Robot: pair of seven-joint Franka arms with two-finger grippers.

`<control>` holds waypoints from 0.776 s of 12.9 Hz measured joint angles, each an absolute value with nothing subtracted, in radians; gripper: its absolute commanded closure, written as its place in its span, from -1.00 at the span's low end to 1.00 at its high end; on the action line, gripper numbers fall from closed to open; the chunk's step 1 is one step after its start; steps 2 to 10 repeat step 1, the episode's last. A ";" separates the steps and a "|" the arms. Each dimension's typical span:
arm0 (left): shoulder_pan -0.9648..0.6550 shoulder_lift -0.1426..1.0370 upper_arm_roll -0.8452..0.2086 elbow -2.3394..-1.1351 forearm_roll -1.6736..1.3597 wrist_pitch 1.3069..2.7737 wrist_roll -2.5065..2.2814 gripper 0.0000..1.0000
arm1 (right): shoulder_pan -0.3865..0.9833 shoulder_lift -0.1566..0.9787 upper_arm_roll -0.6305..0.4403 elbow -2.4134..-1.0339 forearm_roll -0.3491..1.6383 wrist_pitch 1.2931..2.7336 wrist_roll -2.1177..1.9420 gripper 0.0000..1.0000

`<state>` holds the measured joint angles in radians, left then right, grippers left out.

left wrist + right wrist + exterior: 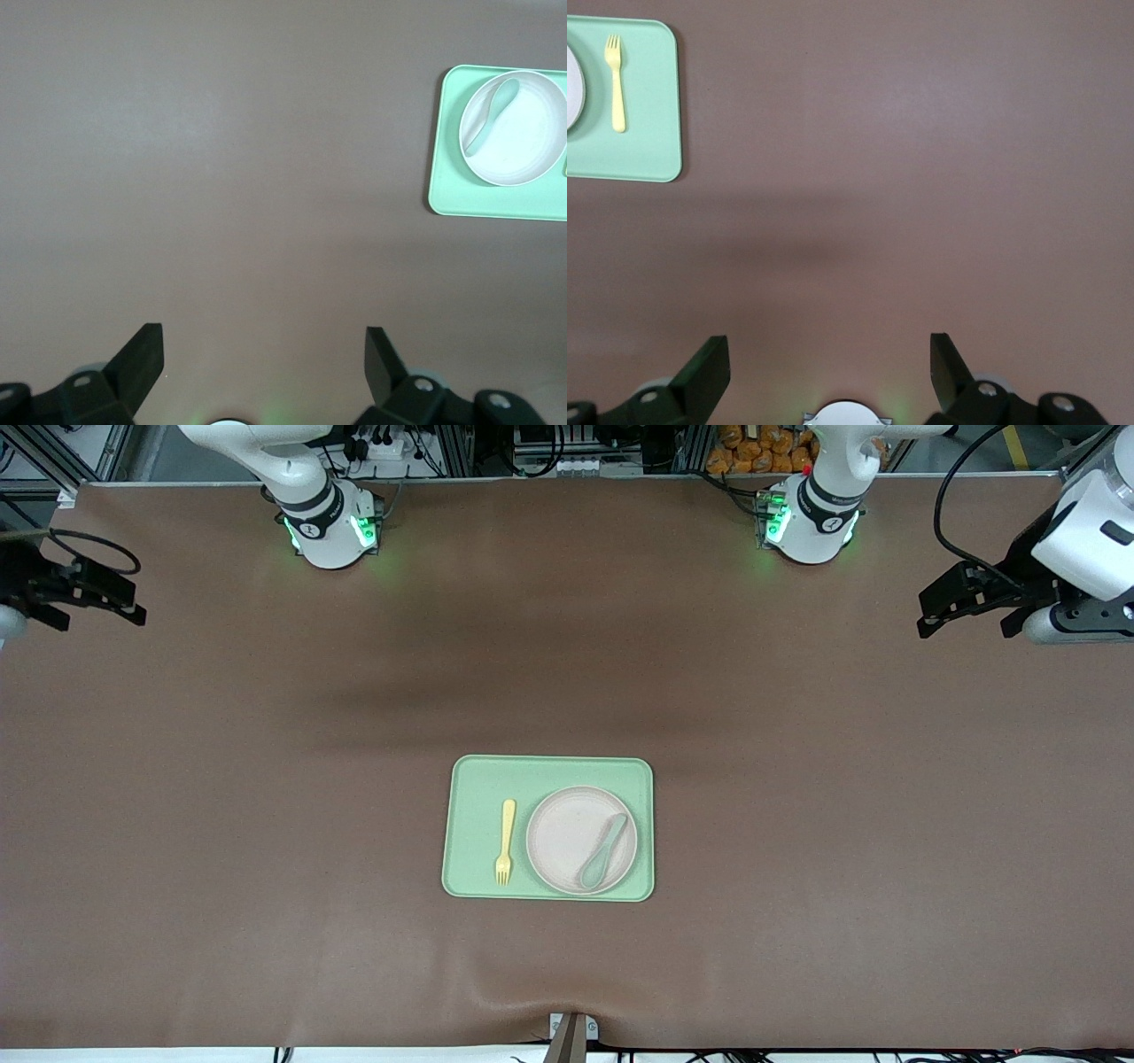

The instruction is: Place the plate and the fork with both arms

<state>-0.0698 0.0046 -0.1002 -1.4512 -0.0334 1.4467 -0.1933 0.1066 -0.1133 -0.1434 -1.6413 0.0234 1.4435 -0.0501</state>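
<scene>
The pale beige-pink plate [567,833] lies on the light-green tray [474,815] in the middle of the table, with a grey-green spoon [604,852] on it. The pale-yellow fork [505,854] lies on the tray beside the plate, toward the right arm's end. My left gripper [961,622] is open and empty over the left arm's end of the table. My right gripper [97,613] is open and empty over the right arm's end. The left wrist view shows its gripper [264,350], the plate [527,146] and the spoon [489,119]. The right wrist view shows its gripper [828,354] and the fork [617,84].
The table is covered by a brown mat [266,824]. Both arm bases [332,531] [811,527] stand at the table edge farthest from the front camera. A small clamp [571,1032] sits at the edge nearest that camera.
</scene>
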 measured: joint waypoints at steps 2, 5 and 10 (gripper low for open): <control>-0.068 0.005 -0.098 -1.451 -0.033 1.435 -0.193 -1.00 | 0.106 -0.114 -0.142 -1.648 0.023 1.444 -0.035 -1.00; -0.068 0.005 -0.098 -1.451 -0.033 1.435 -0.193 -1.00 | 0.106 -0.114 -0.142 -1.648 0.023 1.444 -0.035 -1.00; -0.068 0.005 -0.098 -1.451 -0.033 1.435 -0.193 -1.00 | 0.106 -0.114 -0.142 -1.648 0.023 1.444 -0.035 -1.00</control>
